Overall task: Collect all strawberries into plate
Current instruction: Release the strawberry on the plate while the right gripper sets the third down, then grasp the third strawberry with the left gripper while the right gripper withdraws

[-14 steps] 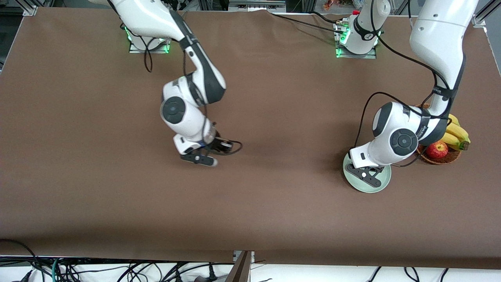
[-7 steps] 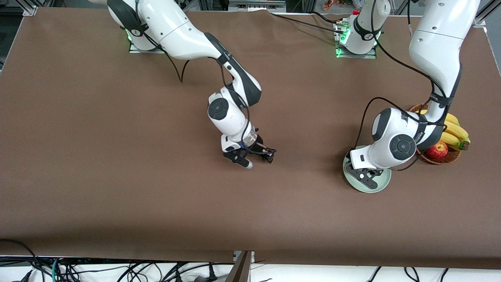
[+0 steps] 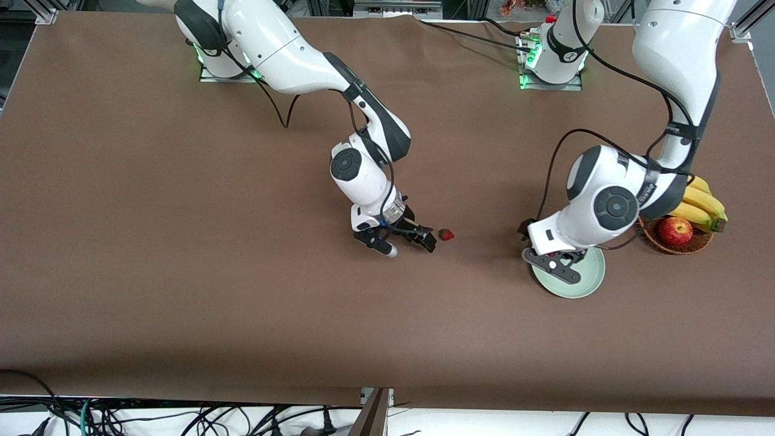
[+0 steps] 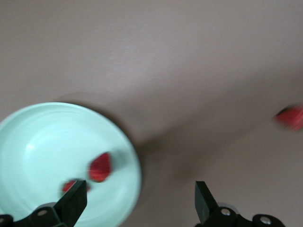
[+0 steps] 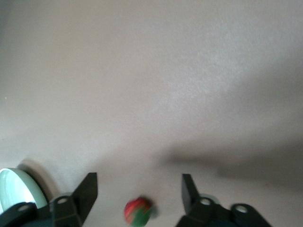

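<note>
One strawberry is seen on the bench beside the released right hand; the left hand is spread over the plate

No legible txt anywhere.

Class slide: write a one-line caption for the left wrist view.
Open left claw over the mint plate's edge, two strawberries in the plate, a third strawberry out on the brown table.

Bare table lies between strawberry and plate, left claw above its rim.
</note>
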Motion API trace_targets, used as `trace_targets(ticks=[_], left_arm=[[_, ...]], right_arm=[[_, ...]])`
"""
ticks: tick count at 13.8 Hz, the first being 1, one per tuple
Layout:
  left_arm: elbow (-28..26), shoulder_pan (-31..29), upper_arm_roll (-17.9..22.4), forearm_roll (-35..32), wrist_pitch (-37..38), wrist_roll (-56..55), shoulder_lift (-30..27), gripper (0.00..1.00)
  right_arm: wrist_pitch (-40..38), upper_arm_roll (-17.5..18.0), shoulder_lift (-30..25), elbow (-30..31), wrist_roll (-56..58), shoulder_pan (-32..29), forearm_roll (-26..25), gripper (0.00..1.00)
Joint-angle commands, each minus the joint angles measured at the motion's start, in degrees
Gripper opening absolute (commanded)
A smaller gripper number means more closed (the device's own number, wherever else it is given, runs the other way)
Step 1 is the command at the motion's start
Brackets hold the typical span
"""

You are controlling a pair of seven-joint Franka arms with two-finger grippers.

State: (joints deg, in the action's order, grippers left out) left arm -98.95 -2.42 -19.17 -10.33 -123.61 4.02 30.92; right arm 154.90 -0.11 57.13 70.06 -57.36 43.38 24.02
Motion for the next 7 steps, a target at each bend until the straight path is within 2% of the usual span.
trace_targets(ticks=[1, 4, 5, 7], left_arm=[[-0.8, 1.4, -2.3, -0.3, 0.0, -11.0, -0.1, 1.0], [-1.0, 5.4, -2.5, -0.3, -0.4, -24.9, 1.2, 1.0], [-1.7, 5.9, -2.7, -0.3, -0.7, -28.6, 1.5, 1.0], [-4.7, 7.3, -3.9, -0.2, -6.0, -36.0, 1.6, 1.0]], right_arm=[[-10.0, -3.1, -4.1, -0.4, 0.9, -1.0, -0.6, 0.83], [-21.7, -8.0, -8.6, -0.5, 7.5, -1.2, -1.3, 0.88], [-24.6, -9.4, -10.0, 0.0, 10.3, -1.5, -1.4, 0.99], [-29.4, -13.5, -14.3, 3.4, 15.2, -1.5, -1.4, 1.0]])
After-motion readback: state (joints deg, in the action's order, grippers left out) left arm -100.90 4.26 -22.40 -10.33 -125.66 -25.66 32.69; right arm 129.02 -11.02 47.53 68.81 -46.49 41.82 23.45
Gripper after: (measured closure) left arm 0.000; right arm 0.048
